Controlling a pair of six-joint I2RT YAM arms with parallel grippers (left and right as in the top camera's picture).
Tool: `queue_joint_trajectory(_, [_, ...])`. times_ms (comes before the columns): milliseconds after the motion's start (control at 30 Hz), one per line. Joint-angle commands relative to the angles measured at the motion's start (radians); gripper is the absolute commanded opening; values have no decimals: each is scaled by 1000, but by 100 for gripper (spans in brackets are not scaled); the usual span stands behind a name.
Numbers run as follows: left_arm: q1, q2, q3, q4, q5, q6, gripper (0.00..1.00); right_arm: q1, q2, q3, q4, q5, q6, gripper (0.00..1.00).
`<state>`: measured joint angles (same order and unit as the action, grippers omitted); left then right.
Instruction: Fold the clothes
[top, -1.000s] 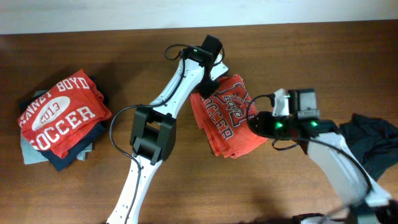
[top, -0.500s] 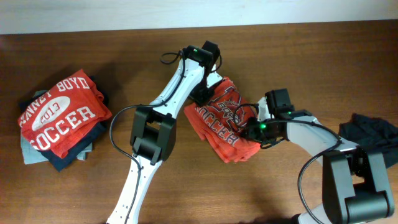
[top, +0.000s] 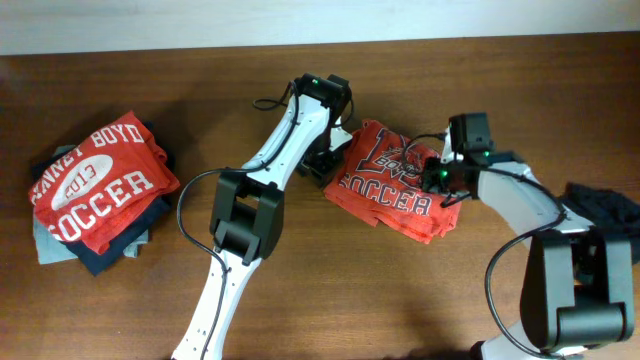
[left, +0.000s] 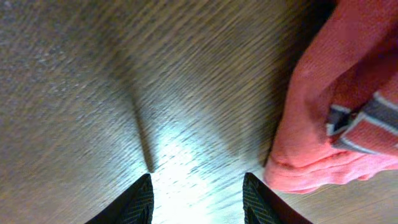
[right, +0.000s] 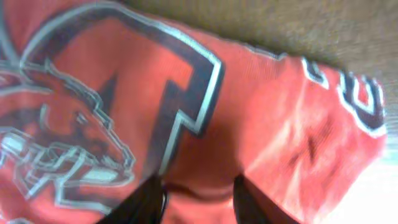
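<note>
Plainly the red SOCCER tee (top: 395, 185), folded into a thick pad, lay in the middle of the table (top: 300, 290), well apart from the stack of folded clothes (top: 95, 185) at the left and the crumpled dark garment (top: 605, 215) at the right. It looked soft, light and limp, likely to sag or unfold if lifted by one corner; its doubled edges seemed the best hold. The left claw (left: 196, 186) stood moderately open and empty over bare wood, just beside the tee's left edge. The right claw (right: 199, 199) stood partly open, tips down on the printed face, no fold plainly pinched.
</note>
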<state>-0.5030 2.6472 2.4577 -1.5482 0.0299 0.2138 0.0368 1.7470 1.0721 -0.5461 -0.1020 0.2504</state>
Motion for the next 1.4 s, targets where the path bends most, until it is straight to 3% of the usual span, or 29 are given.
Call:
queue_joint_trajectory(0, [8, -4, 85, 4, 37, -46, 47, -5, 6, 78, -63, 5, -34, 41])
queue_joint_trajectory(100, [26, -8, 182, 24, 78, -69, 48, -5, 4, 121, -120, 3, -34, 44])
queue_joint_trajectory(167, [47, -8, 248, 53, 161, -72, 54, -5, 4, 130, -137, 0, -33, 49])
queue_joint_trajectory(300, [108, -1, 277, 162, 449, -77, 75, -5, 13, 126, -162, -20, -33, 49])
queue_joint_trajectory(367, [128, 17, 270, 169, 508, -97, 80, -5, 15, 120, -161, -22, -31, 49])
queue_joint_trajectory(667, [151, 135, 262, 141, 758, -53, 83, -5, 97, 104, -162, -27, 24, 49])
queue_joint_trajectory(867, [151, 155, 259, 134, 764, -33, 87, -5, 207, 104, -167, -31, 29, 41])
queue_joint_trajectory(933, [151, 163, 259, 132, 741, -35, 99, -5, 226, 104, -173, -31, 29, 40])
queue_joint_trajectory(1367, [93, 284, 259, 146, 742, -68, 99, -5, 241, 104, -187, -45, 28, 38])
